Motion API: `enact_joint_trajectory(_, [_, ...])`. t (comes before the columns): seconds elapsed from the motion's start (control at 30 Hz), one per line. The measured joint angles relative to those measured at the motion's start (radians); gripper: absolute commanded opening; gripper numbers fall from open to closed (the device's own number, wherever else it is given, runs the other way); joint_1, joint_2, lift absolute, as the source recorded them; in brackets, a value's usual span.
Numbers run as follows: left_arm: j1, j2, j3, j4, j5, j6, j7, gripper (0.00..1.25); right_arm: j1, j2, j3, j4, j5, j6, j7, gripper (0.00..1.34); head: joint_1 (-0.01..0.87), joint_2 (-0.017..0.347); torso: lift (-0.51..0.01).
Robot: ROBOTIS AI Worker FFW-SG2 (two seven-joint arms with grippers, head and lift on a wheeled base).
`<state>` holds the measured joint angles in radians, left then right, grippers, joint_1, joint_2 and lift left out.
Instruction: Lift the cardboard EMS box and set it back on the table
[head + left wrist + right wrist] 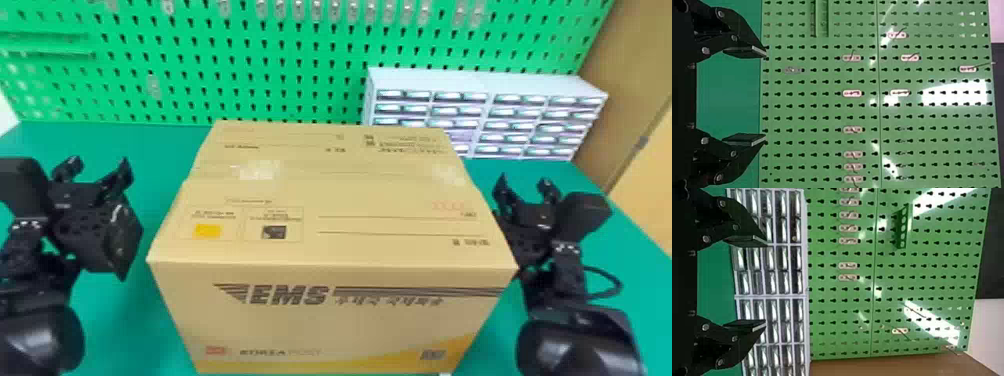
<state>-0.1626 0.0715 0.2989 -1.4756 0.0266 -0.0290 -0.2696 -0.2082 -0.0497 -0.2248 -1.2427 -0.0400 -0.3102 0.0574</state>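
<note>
Brown cardboard EMS box is resting on the green, flat-topped table, its taped top facing up. The black, two-fingered left tool is standing to the left of the box, its fingers spreading apart with nothing between them. The black, two-fingered right tool is standing to the right of the box, its fingers likewise spreading apart and empty. The green perforated pegboard is standing behind the box; the pale multi-drawer cabinet is sitting behind it, toward the right.
</note>
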Motion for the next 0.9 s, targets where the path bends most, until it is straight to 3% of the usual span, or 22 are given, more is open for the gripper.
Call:
enact_joint_trajectory(0.27, [-0.005, -0.001, -0.062, 0.014, 0.0, 0.001, 0.035, 0.76, -0.03, 0.043, 0.014, 0.038, 0.052, -0.026, -0.009, 0.8, 0.678, -0.015, -0.096])
enact_joint_trajectory(0.57, [-0.024, -0.001, -0.116, 0.03, -0.006, 0.001, 0.045, 0.76, -0.076, 0.048, 0.05, 0.07, 0.091, -0.049, -0.054, 0.8, 0.678, -0.015, -0.096])
enact_joint_trajectory(0.9, [-0.026, -0.001, -0.132, 0.032, -0.007, 0.001, 0.044, 0.76, -0.089, 0.048, 0.133, 0.097, 0.064, -0.056, -0.079, 0.8, 0.678, -0.015, -0.096])
